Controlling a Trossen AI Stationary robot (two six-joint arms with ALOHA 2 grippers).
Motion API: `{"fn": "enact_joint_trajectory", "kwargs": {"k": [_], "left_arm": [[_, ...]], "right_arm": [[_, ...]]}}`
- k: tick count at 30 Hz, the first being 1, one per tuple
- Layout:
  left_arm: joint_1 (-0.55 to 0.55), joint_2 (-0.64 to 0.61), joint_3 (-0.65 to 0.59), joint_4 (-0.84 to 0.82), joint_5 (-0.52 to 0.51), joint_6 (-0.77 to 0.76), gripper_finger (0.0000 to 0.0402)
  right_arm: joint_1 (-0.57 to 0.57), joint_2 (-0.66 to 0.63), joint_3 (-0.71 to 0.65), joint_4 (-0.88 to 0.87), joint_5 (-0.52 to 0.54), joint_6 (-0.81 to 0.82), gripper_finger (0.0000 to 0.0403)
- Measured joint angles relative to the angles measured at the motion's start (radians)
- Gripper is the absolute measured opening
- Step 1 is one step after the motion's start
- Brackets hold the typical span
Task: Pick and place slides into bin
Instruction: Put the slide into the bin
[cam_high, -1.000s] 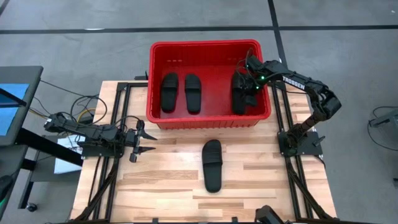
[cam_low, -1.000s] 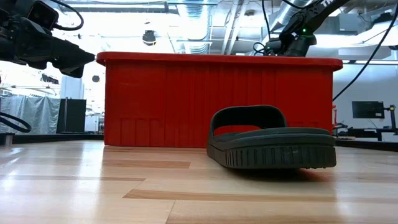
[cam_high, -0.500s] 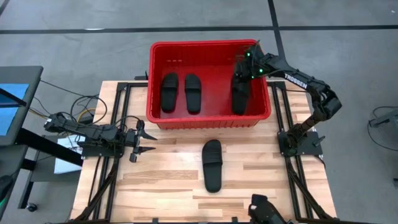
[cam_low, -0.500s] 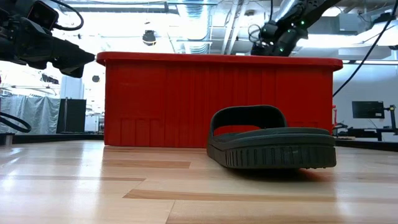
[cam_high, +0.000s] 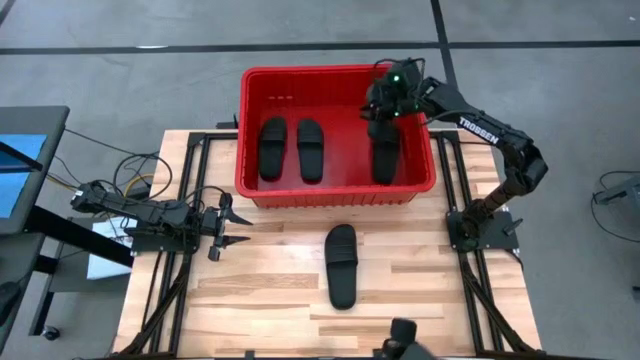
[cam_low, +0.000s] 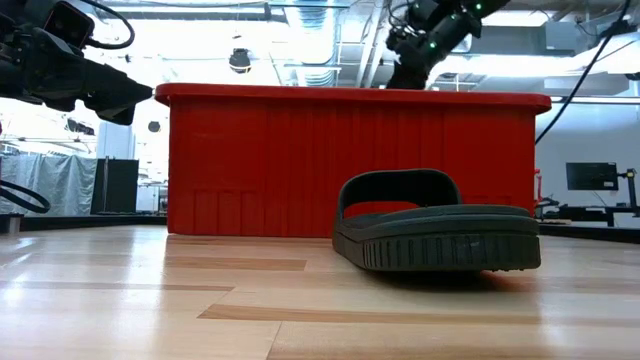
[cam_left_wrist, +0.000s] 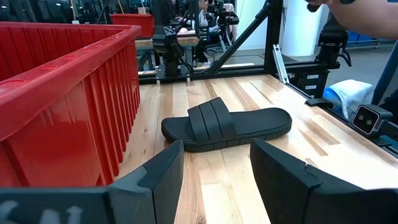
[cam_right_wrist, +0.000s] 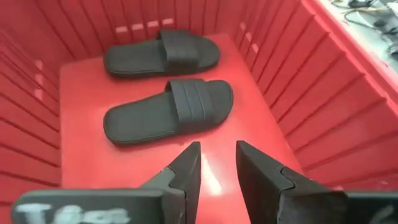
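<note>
The red bin (cam_high: 338, 193) stands at the table's far side. Three black slides lie flat on its floor, two side by side at the left (cam_high: 272, 148) (cam_high: 311, 150) and one at the right (cam_high: 386, 155). A further slide (cam_high: 342, 265) rests sole down on the wooden table in front of the bin, also in the left wrist view (cam_left_wrist: 227, 124). My right gripper (cam_high: 376, 104) hovers open over the bin's far right part, above the rim, tilted down toward the left pair (cam_right_wrist: 168, 111). Beside the bin's near left corner, my left gripper (cam_high: 238, 228) waits open and level.
Black frame rails run along the table's left and right sides, and the right arm's base (cam_high: 482, 230) stands at the right edge. Bare wood lies around the slide on the table. A dark device (cam_high: 405, 345) sits at the near edge.
My right gripper has risen from the slide at the bin's right to above the rim. It has moved toward the far edge and a little to the left, and has tipped up from steeply downward. That slide stays flat on the bin floor.
</note>
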Motion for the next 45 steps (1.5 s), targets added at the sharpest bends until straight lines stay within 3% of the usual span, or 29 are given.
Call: {"fn": "enact_joint_trajectory", "kwargs": {"k": [5, 12, 18, 22, 27, 29, 36, 45], "left_arm": [[0.000, 0.000, 0.000, 0.000, 0.000, 0.000, 0.0178], [0.000, 0.000, 0.000, 0.000, 0.000, 0.000, 0.0178], [0.000, 0.000, 0.000, 0.000, 0.000, 0.000, 0.0178], [0.000, 0.000, 0.000, 0.000, 0.000, 0.000, 0.0178], [0.000, 0.000, 0.000, 0.000, 0.000, 0.000, 0.0178], [0.000, 0.000, 0.000, 0.000, 0.000, 0.000, 0.0178], [0.000, 0.000, 0.000, 0.000, 0.000, 0.000, 0.0178], [0.000, 0.000, 0.000, 0.000, 0.000, 0.000, 0.0178]], "right_arm": [[0.115, 0.000, 0.002, -0.001, 0.150, -0.002, 0.0093], [0.267, 0.000, 0.002, 0.002, 0.234, -0.019, 0.0093], [0.381, 0.005, 0.002, 0.088, 0.396, -0.058, 0.0093], [0.458, 0.005, 0.002, 0.162, 0.445, -0.088, 0.0093], [0.560, 0.005, 0.002, 0.105, 0.562, -0.078, 0.0093], [0.599, 0.005, 0.002, 0.024, 0.605, -0.034, 0.0093], [0.731, 0.004, -0.007, -0.239, 0.603, 0.265, 0.0093], [0.909, 0.012, -0.141, -0.195, 0.602, 0.550, 0.0093]]}}
